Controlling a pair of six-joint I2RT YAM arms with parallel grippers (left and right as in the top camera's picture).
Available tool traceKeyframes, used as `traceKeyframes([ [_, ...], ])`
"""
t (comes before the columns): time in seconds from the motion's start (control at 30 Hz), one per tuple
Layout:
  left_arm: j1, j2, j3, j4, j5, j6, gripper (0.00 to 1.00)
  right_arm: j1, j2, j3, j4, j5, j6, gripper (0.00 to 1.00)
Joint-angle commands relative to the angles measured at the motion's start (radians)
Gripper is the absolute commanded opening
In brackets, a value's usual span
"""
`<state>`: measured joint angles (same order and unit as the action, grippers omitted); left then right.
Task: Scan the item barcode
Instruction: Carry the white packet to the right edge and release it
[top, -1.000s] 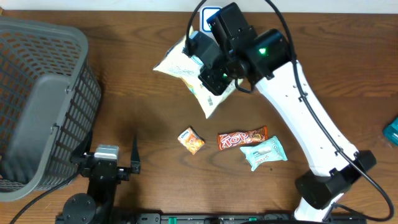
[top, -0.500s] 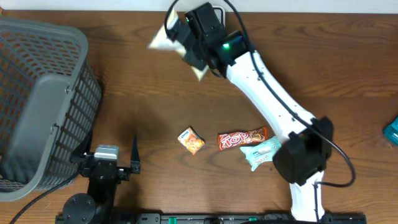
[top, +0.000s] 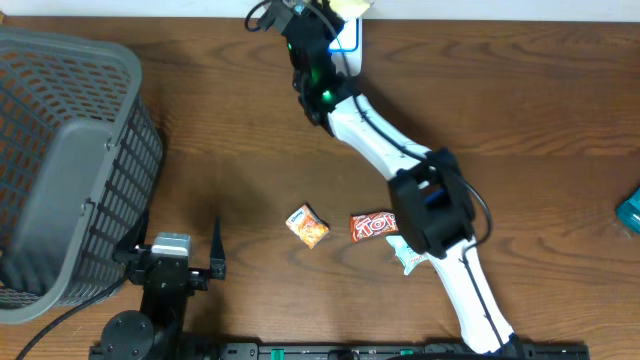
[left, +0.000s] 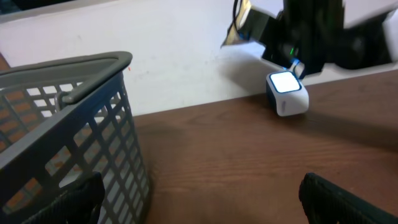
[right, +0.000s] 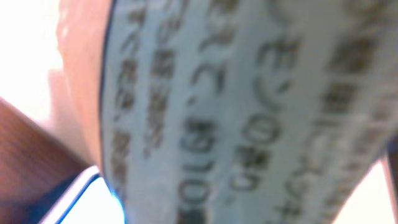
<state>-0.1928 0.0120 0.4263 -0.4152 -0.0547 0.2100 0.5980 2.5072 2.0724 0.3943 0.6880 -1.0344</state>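
If my right gripper (left: 273, 34) tilts, the code may miss the small white, blue-lit scanner box (left: 287, 93) at the overhead frame's top centre. Its fingers are clamped on the pale crinkly printed bag (right: 249, 112), raised near the scanner; my left gripper (left: 199, 202) gapes empty

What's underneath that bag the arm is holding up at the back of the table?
A small white scanner box with a glowing top sits below the bag. From overhead, the right arm hides part of it.
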Motion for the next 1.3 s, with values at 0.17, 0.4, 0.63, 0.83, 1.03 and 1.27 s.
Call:
traceKeyframes([
  [0.17, -0.003, -0.001, 0.002, 0.004, 0.002, -0.005, 1.0, -0.004, 0.13, 0.01, -0.001, 0.059, -0.259, 0.01],
  [0.4, -0.003, -0.001, 0.002, 0.004, 0.002, -0.005, 1.0, 0.006, 0.134, 0.009, -0.044, 0.063, -0.192, 0.01],
  [0.63, -0.003, -0.001, 0.002, 0.004, 0.002, -0.005, 1.0, 0.006, 0.093, 0.009, -0.162, 0.066, -0.001, 0.01],
  [0.83, -0.003, -0.001, 0.002, 0.004, 0.002, -0.005, 1.0, -0.048, -0.073, 0.009, -0.468, 0.126, 0.126, 0.01],
  [1.03, -0.003, -0.001, 0.002, 0.004, 0.002, -0.005, 1.0, -0.187, -0.262, 0.009, -0.751, 0.193, 0.293, 0.01],
  [1.27, -0.003, -0.001, 0.002, 0.004, 0.002, -0.005, 1.0, -0.476, -0.329, 0.009, -1.02, 0.131, 0.538, 0.01],
])
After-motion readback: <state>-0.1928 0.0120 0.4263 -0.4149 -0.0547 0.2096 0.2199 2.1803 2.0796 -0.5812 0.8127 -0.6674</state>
